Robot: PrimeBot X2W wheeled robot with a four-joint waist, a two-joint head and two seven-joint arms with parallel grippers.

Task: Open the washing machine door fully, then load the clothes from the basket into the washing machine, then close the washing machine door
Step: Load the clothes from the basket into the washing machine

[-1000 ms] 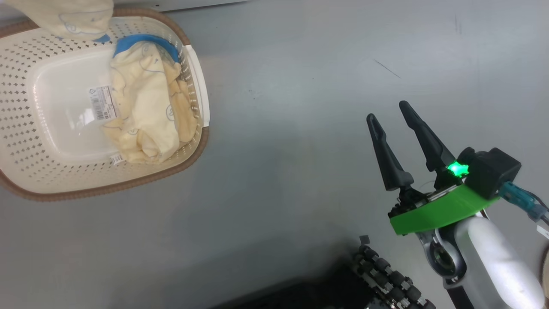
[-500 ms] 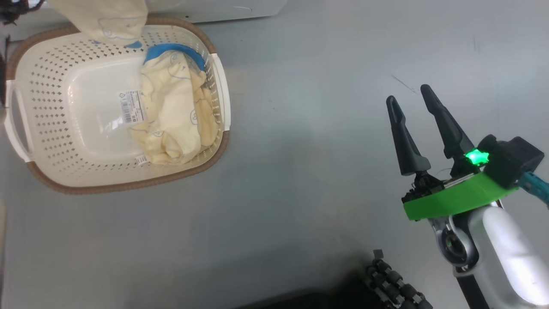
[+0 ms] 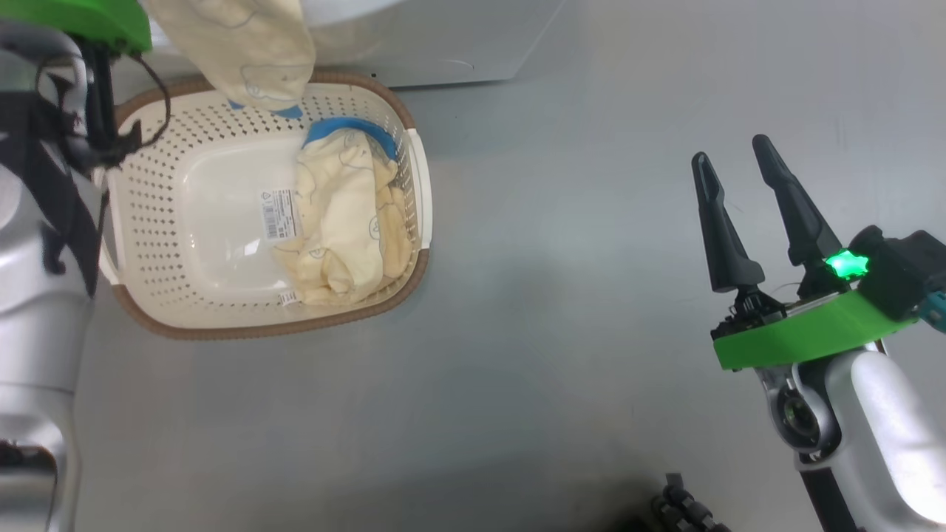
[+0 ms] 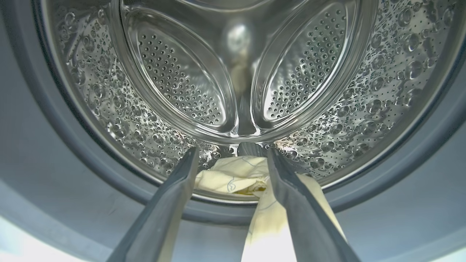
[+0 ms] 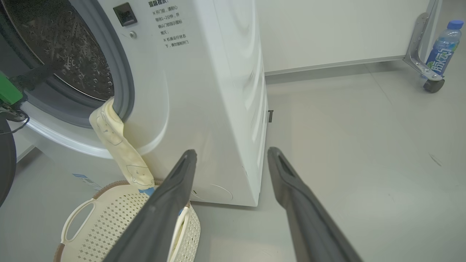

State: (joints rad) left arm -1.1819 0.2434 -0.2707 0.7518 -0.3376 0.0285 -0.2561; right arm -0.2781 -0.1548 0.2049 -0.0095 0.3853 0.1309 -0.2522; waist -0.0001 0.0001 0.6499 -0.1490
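The washing machine [image 5: 204, 91] stands with its mouth uncovered; its door is out of view. In the left wrist view my left gripper [image 4: 232, 150] is open at the steel drum [image 4: 182, 76]. One of the clothes [image 4: 233, 174], cream-yellow, lies on the drum's lip between the fingers. It trails down over the grey gasket [image 4: 72, 156] and hangs outside [image 5: 116, 142] above the basket [image 5: 127, 218]. A second garment [image 3: 347, 222] lies bunched in the right half of the basket [image 3: 148, 244]. My right gripper [image 3: 732, 150] is open over bare floor, far right of the basket.
The grey floor [image 3: 554, 295] stretches between the basket and my right arm. My left arm [image 3: 37, 281] stands along the basket's left side. In the right wrist view a blue drink bottle [image 5: 442, 51] stands by a caster wheel [image 5: 433, 85] at the back right, before a white wall.
The head camera has swung, so the basket and floor have slid right and down in the picture. My left arm has come into view at the left. Both grippers stay open.
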